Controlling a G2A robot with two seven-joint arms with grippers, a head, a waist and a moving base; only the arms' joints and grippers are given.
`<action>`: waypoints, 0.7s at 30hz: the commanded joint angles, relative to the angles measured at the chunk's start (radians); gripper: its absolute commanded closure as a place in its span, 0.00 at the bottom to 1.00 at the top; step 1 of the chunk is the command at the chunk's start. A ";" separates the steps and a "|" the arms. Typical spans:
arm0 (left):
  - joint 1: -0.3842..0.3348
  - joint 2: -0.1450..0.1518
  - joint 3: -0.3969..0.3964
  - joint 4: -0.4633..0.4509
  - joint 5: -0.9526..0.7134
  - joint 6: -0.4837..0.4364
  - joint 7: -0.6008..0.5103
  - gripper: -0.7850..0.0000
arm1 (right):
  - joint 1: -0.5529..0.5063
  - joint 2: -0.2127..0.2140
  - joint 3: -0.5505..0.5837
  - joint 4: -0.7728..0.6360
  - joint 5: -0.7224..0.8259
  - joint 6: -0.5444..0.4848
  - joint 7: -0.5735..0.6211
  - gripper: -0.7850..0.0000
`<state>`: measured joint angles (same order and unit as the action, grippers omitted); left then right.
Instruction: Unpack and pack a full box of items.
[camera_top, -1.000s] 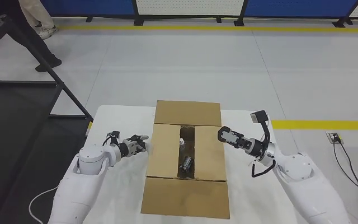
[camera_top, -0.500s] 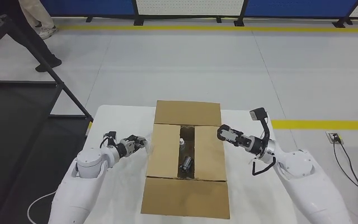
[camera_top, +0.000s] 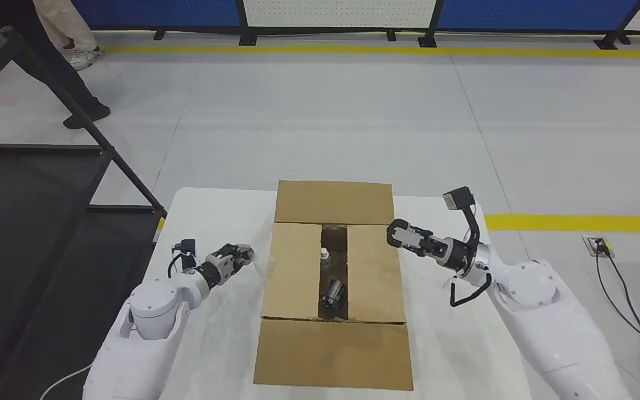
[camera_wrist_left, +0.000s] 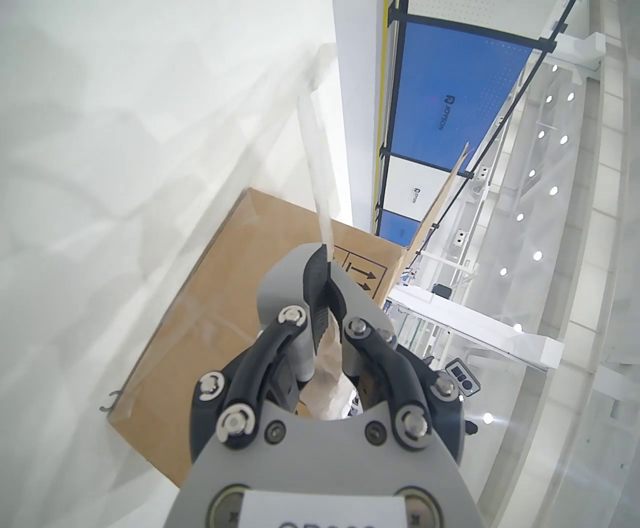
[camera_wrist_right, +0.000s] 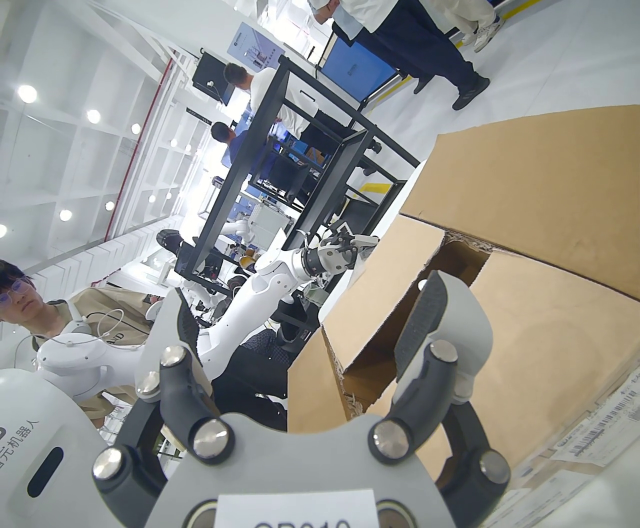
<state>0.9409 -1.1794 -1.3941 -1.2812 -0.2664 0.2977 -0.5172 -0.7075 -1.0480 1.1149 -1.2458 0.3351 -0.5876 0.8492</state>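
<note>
1. Box (camera_top: 295, 280) sits mid-table (camera_top: 215, 215). Its two end flaps are folded out and its two side flaps lie nearly shut, with a slot between them. A bottle (camera_top: 324, 257) and a can (camera_top: 333, 293) show through the slot, inside the box.
2. Left gripper (camera_wrist_left: 325, 260) is just beside the box's left wall, clenched on a clear tape strip (camera_wrist_left: 312, 150). The strip runs on past the fingertips, away from the box. I cannot tell whether its far end is free.
3. Right gripper (camera_wrist_right: 305, 295) is at the box's right side, by the right flap's outer edge. Its jaws are spread and hold nothing.
4. Judgement: this is the opening stage of the unpack; nothing is out of the box yet.
5. Risk: the adhesive may cling to the left pads, so the strip may not drop on release.
6. Risk: if the strip is anchored to the box, pulling on it could drag or turn the box away from the right gripper.
7. Risk: the side flaps cover most of the box's mouth. Reaching in before they are folded back could crush a flap or knock the bottle over.
</note>
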 joint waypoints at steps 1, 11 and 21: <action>0.023 0.001 -0.006 -0.030 0.003 0.001 0.031 1.00 | 0.002 -0.001 0.000 0.005 0.001 -0.003 0.002 0.00; 0.149 0.001 -0.024 -0.183 0.011 0.002 0.155 0.99 | 0.018 -0.007 -0.001 0.035 0.015 -0.009 0.026 0.00; 0.251 -0.003 -0.052 -0.279 -0.016 -0.011 0.257 0.84 | 0.041 -0.015 -0.007 0.070 0.034 -0.020 0.053 0.00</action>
<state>1.1836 -1.1813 -1.4442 -1.5532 -0.2806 0.2894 -0.2733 -0.6685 -1.0623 1.1082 -1.1785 0.3668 -0.6067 0.9006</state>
